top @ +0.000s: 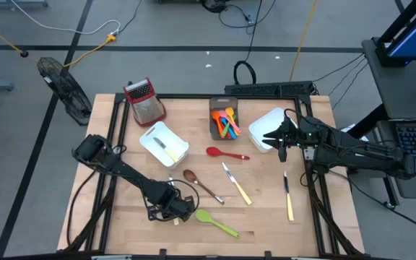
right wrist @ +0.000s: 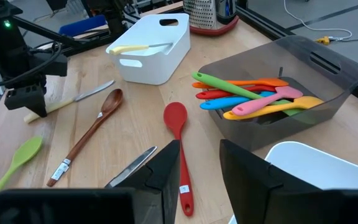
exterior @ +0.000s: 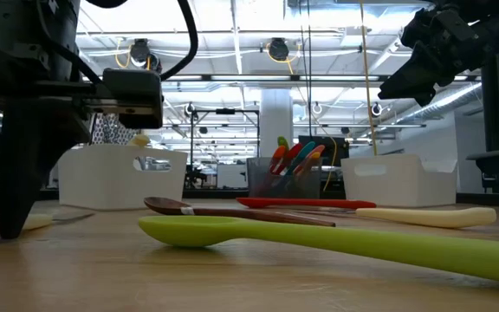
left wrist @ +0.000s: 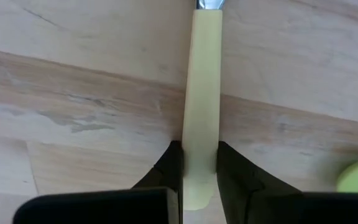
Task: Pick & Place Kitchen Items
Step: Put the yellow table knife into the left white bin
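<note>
My left tool [left wrist: 199,163] pinches the pale-yellow plastic handle of a steel-bladed knife [left wrist: 202,93] lying flat on the wooden worktop [left wrist: 73,93], just beside the lime-green spoon [top: 215,222]; its long axis runs straight ahead between the fingers.

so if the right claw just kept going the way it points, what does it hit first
Most likely the red spoon: in the right wrist view it lies on the table straight ahead, between the right claw's open fingers. Depth is unclear, so the nearby knife blade could touch first.

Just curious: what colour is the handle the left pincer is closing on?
Pale yellow handle, clearest in the left wrist view.
</note>
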